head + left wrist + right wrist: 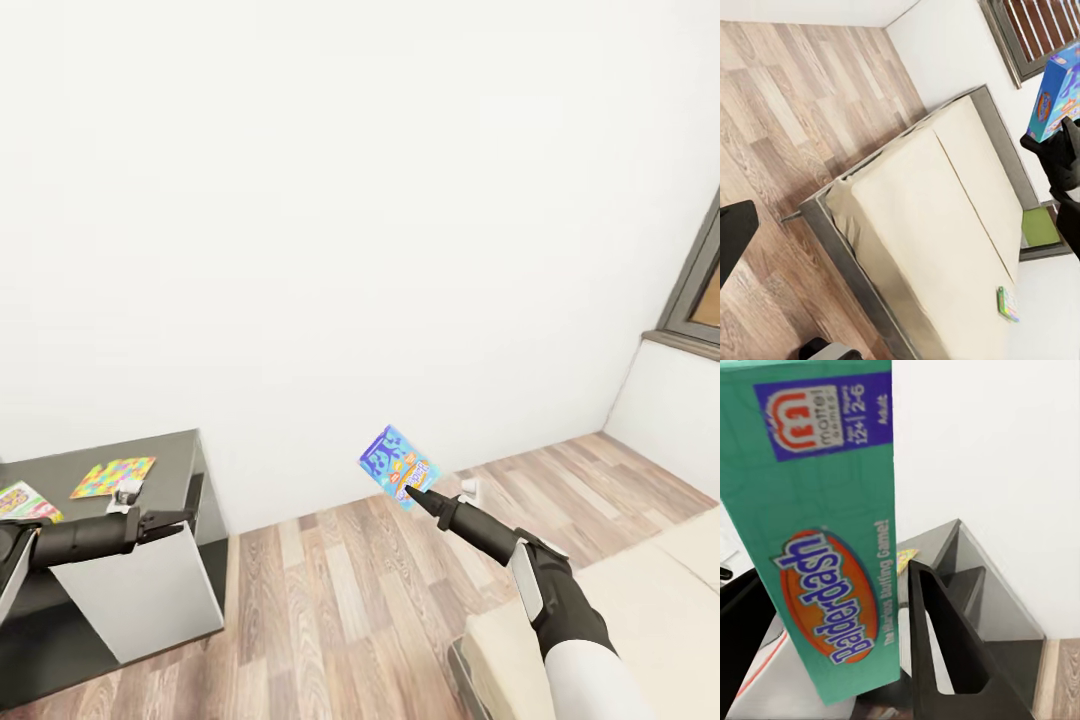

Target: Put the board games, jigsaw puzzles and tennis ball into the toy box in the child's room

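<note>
My right gripper [412,492] is shut on a blue board game [400,466], held up over the wooden floor between the bed and the table. The right wrist view shows the game's teal Balderdash side [825,547] clamped between the dark fingers [945,652]. A green-edged board game [1007,304] lies on the bed [922,225]. On the dark table section [60,470] lie a jigsaw puzzle [112,477] and a green, white and red board game [22,500]. My left gripper [185,510] hangs open at that table's corner. The toy box and tennis ball are out of view.
A white wall stands straight ahead, with a window [705,290] at the right. The bed's beige mattress [640,600] reaches in at the lower right. Wooden floor [340,590] lies between bed and table. Green shows inside a dark frame in the wall beyond the bed.
</note>
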You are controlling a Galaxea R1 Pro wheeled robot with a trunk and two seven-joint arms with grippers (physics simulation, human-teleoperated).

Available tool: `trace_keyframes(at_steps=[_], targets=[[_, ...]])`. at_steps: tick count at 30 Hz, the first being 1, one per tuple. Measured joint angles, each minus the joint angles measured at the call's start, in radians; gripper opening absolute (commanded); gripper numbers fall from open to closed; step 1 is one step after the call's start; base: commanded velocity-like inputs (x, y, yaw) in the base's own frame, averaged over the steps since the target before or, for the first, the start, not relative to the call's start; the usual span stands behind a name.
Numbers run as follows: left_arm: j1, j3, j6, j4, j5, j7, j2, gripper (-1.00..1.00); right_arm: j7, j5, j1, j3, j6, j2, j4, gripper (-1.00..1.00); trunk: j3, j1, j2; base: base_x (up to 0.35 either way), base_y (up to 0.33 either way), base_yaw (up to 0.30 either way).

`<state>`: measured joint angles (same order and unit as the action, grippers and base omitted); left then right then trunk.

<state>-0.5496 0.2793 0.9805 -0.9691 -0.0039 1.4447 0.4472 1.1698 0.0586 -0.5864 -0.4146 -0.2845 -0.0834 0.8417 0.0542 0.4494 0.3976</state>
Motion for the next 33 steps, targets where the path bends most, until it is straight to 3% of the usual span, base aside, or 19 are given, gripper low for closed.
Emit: trace_keyframes(at_steps=[15, 19, 22, 27, 33], targets=[[0.002, 0.011, 0.010, -0.058, 0.009, 0.028, 0.015, 1.00, -0.099, 0.000, 0.000, 0.003, -0.010, -0.001, 0.000, -1.00, -0.007, 0.000, 0.000, -0.001, -0.001, 0.280], [0.004, 0.011, 0.011, -0.067, 0.003, 0.118, 0.052, 1.00, -0.136, 0.000, 0.000, 0.003, -0.012, -0.001, 0.000, -1.00, -0.009, 0.000, 0.000, 0.000, 0.000, 0.280], [0.006, 0.012, 0.012, -0.068, 0.004, 0.123, 0.094, 1.00, -0.168, 0.001, 0.000, 0.003, -0.014, 0.000, 0.001, -1.00, -0.010, 0.000, 0.000, 0.000, 0.000, 0.270], [0.010, 0.012, 0.012, -0.065, 0.008, 0.123, 0.137, 1.00, -0.185, 0.010, 0.000, 0.000, -0.015, 0.003, 0.002, -1.00, -0.011, 0.000, 0.000, 0.000, 0.000, 0.096], [0.012, 0.012, 0.012, -0.064, 0.009, 0.122, 0.145, 1.00, -0.188, 0.015, 0.000, -0.002, -0.014, 0.007, 0.001, -1.00, -0.011, 0.000, 0.000, 0.000, 0.000, 0.008]])
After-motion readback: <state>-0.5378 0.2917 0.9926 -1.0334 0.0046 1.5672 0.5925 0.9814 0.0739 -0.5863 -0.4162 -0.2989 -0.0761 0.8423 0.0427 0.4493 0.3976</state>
